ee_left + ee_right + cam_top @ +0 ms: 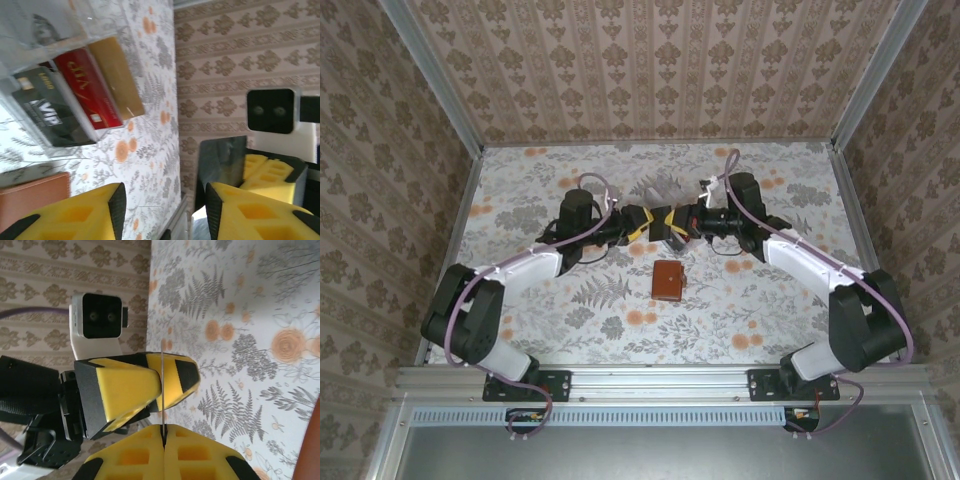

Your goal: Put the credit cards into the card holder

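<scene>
Right claw (163,432): jaws shut, clamped on a dark card (162,390) held edge-on, sticking straight out past the fingertips. Left claw (165,192) is met nose to nose with it over mid-table. Its jaws stand apart, with the same dark card (222,162) passing between the yellow fingers (75,215); no clamp by the left is seen.

Outward from the claws: the card holder (668,281) lies flat on the flowered table (520,330), on the arm-base side of both claws, near but apart, touched by neither. It is also seen from the left wrist as a brown slab (30,200) just beside that claw's finger.

Beyond the left claw's tips a clear tray (30,30) is seen with three cards side by side: grey VIP card (50,115), red card (90,85), tan card (117,75).

Progress, judged: early. No card is seen in the holder, which appears folded shut. One card is in the air, and three are left in the tray. Opening the holder and every insertion are taken as not yet done.

Look of the things: the held card is thin, stiff, dark and unbent; its face markings cannot be told. The holder is plain brown leather, small, with a tab on its right edge.
</scene>
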Tool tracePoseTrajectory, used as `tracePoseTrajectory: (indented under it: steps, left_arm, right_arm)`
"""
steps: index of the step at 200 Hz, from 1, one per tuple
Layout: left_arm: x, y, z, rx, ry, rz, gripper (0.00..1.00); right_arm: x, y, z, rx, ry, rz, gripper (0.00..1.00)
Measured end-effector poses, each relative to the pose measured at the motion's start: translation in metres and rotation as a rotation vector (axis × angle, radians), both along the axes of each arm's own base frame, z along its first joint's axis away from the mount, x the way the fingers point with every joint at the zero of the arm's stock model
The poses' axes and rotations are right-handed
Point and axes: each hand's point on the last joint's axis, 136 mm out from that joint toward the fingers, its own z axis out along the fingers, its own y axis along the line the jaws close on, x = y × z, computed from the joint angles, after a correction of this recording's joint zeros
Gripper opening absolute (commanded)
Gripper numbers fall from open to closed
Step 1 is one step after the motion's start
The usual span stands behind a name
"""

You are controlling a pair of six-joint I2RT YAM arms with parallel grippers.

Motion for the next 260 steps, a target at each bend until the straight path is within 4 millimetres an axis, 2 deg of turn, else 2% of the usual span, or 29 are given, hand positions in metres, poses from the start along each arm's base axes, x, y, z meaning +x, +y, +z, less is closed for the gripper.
tracePoseTrajectory:
  steps: [20, 39, 69, 112, 137, 187, 216, 260]
  left_arm:
    - [-0.003, 0.013, -0.014, 0.098, 0.024, 0.040, 0.58]
    - [-0.006, 0.024, -0.027, 0.217, 0.049, 0.064, 0.58]
    - [-0.008, 0.042, -0.038, 0.376, 0.054, 0.087, 0.58]
    - [-0.015, 0.062, -0.051, 0.502, 0.058, 0.127, 0.58]
    - [-0.021, 0.060, -0.057, 0.539, 0.050, 0.123, 0.58]
    - [-0.032, 0.055, -0.063, 0.590, 0.037, 0.109, 0.58]
    - [-0.032, 0.058, -0.066, 0.609, 0.038, 0.119, 0.58]
    - [-0.034, 0.059, -0.073, 0.650, 0.041, 0.109, 0.59]
  right_arm:
    - [-0.004, -0.011, -0.017, -0.120, 0.043, -0.089, 0.02]
    - [-0.022, -0.016, -0.040, -0.318, 0.103, -0.168, 0.00]
    - [-0.053, -0.017, -0.054, -0.531, 0.120, -0.226, 0.00]
    - [-0.073, -0.036, -0.071, -0.715, 0.136, -0.286, 0.00]
    - [-0.076, -0.033, -0.078, -0.762, 0.140, -0.273, 0.00]
    - [-0.072, -0.022, -0.112, -0.853, 0.187, -0.231, 0.00]
    - [-0.068, -0.020, -0.119, -0.885, 0.190, -0.219, 0.00]
    - [-0.069, -0.033, -0.121, -0.937, 0.197, -0.230, 0.00]
